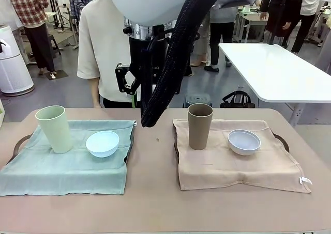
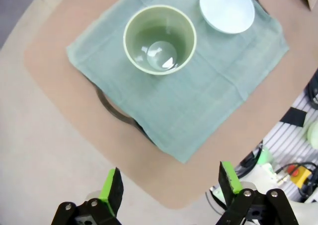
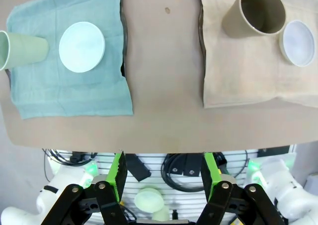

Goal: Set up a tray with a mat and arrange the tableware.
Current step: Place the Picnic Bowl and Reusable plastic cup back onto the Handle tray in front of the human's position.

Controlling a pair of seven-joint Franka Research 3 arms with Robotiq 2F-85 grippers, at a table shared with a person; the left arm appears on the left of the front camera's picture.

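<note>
Pale green cup [image 2: 159, 39] well beyond left fingers [image 2: 111, 185], spread, empty; right fingers [image 3: 119, 171] parted, empty.

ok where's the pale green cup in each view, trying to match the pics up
Front view: pale green cup stands upright at left, on the green mat, left of the light blue bowl.
Left wrist view: seen from above, upper centre, the bowl at top right.
Right wrist view: cut off at the left edge, the bowl just right of it.
Shared landmark: the light blue bowl on the green mat.
</note>
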